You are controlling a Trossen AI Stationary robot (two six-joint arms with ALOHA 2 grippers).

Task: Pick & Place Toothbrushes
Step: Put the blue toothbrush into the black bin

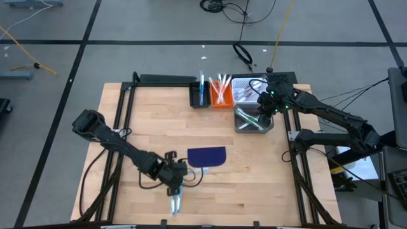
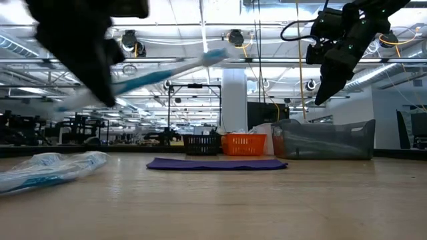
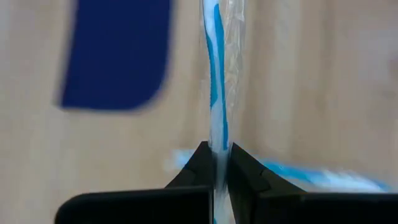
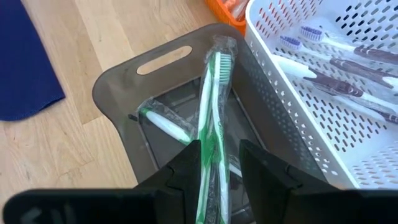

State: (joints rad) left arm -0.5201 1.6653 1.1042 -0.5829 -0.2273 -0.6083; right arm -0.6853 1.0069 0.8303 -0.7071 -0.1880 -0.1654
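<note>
Left claw (image 3: pixel 216 163) clamped on a wrapped blue toothbrush (image 3: pixel 216 74), just beside the blue mat (image 1: pixel 207 155). Right claw (image 4: pixel 219 163), far past the mat, part open and empty above the grey bin (image 4: pixel 118 78). Risk of slippage from slick wrapping.

overhead looks straight down, low looks level across; both share the blue mat (image 1: pixel 207 155).

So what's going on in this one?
Toothbrushes are being sorted into bins at the table's far edge. The left gripper is shut on a wrapped blue toothbrush, held above the table near the front, beside the dark blue mat. The right gripper hovers part open and empty over the grey bin, which already contains wrapped green toothbrushes.
</note>
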